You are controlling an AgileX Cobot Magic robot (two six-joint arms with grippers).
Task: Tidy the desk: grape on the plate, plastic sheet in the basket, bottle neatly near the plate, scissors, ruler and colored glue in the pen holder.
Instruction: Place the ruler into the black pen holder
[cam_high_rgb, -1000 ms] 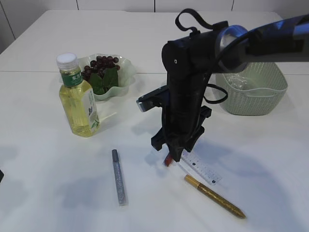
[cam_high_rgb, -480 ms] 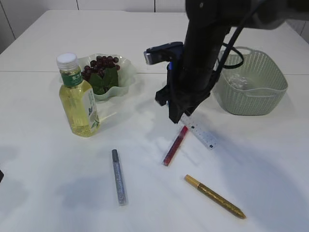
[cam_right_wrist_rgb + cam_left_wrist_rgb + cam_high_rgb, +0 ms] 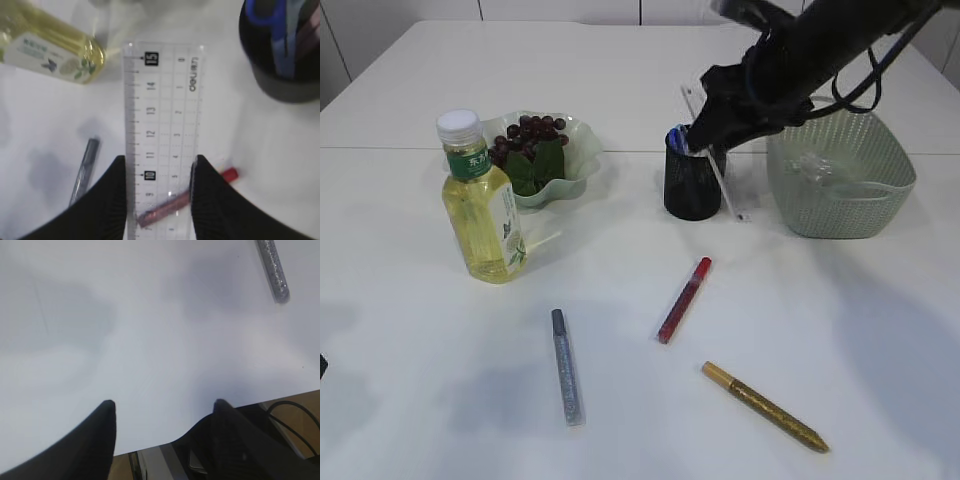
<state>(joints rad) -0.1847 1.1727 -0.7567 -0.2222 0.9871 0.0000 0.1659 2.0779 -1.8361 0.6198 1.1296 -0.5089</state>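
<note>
While your right gripper (image 3: 156, 165) hangs over the pen holder (image 3: 692, 188), its jaws are clamped on the edges of the clear ruler (image 3: 161, 135), held aloft just beside that black cup. Your left gripper (image 3: 162, 407) hovers low above the counter (image 3: 125, 340), jaws apart and empty. Red (image 3: 684, 299), silver (image 3: 566, 366) and gold (image 3: 766, 407) glue pens lie on the counter.
</note>
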